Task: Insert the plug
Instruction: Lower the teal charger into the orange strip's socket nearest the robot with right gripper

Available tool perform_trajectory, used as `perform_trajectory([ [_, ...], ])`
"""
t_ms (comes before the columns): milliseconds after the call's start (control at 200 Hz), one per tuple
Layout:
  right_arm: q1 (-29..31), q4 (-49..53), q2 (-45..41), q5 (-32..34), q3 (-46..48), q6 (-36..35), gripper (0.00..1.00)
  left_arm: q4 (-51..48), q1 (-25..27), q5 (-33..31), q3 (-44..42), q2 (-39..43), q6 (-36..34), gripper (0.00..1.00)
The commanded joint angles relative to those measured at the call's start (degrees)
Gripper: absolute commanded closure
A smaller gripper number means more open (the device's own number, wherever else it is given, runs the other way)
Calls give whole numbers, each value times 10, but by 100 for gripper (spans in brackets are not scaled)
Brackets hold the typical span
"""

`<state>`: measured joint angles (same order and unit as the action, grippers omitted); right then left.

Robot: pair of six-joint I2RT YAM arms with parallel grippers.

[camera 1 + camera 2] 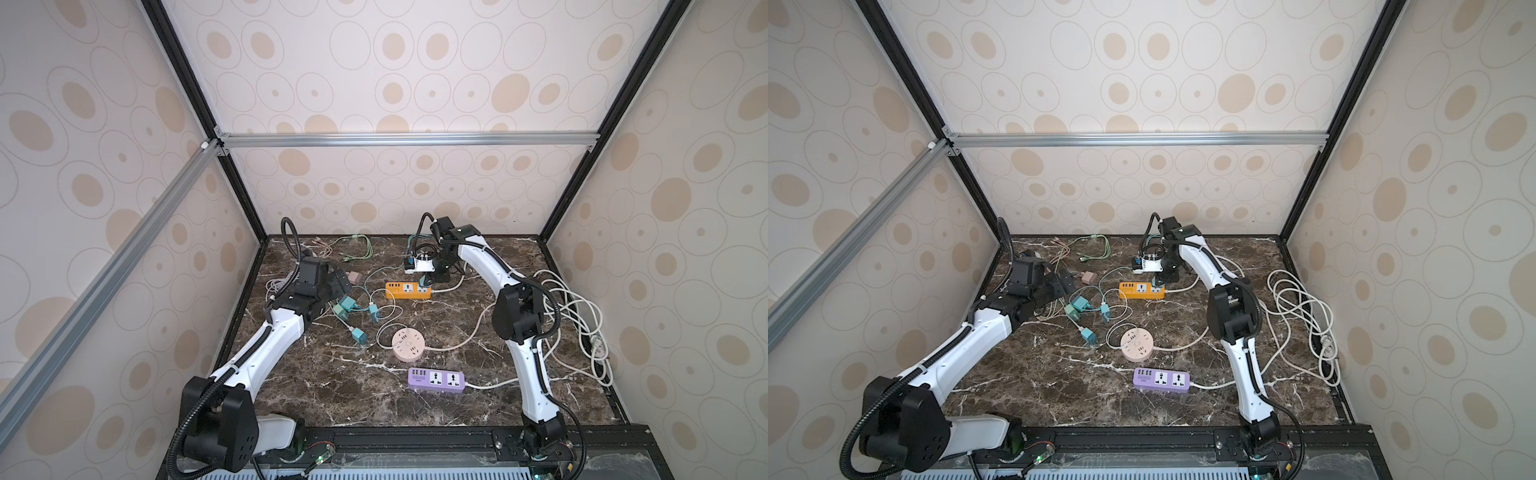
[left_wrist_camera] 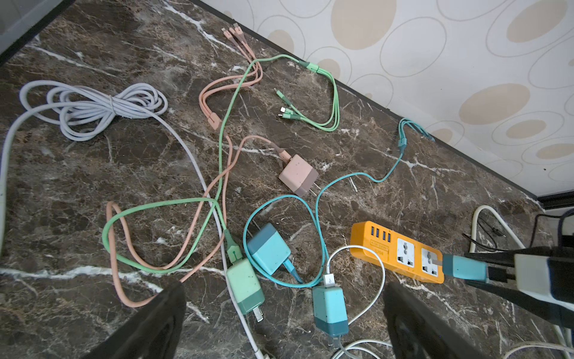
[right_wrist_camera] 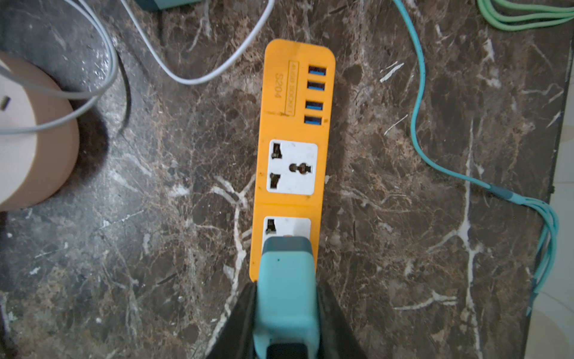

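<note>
An orange power strip (image 1: pixel 408 289) (image 3: pixel 293 93) lies flat near the back of the marble table, with several USB ports and two white sockets. My right gripper (image 3: pixel 285 287) is shut on a light blue plug (image 3: pixel 285 279) (image 2: pixel 464 267) and holds it upright over the strip's socket farthest from the USB ports. The plug's dark end sits just above that socket. A short stretch of metal prong shows in the left wrist view; whether the prongs have entered the socket I cannot tell. My left gripper (image 2: pixel 284 289) hovers open over the loose chargers at the left, holding nothing.
Loose chargers lie left of the strip: teal (image 2: pixel 268 248), green (image 2: pixel 245 286), blue (image 2: pixel 330 307) and pink (image 2: pixel 298 174), with tangled cables. A round pink power strip (image 1: pixel 408 343) and a purple strip (image 1: pixel 436 379) sit nearer the front. A white cable coil (image 1: pixel 573 316) fills the right side.
</note>
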<state>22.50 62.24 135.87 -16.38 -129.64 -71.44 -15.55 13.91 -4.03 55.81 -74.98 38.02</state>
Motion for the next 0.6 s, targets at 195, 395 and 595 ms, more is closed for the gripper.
perform_trajectory([
  [195,18,22,0,44,12,-39,100,-11,-7,-11,16,10,-19,2],
  [395,27,19,-4,20,25,-31,100,-9,-8,-6,15,7,-19,2],
  [595,35,29,-3,39,38,-34,100,-7,-8,-4,11,6,-20,2],
])
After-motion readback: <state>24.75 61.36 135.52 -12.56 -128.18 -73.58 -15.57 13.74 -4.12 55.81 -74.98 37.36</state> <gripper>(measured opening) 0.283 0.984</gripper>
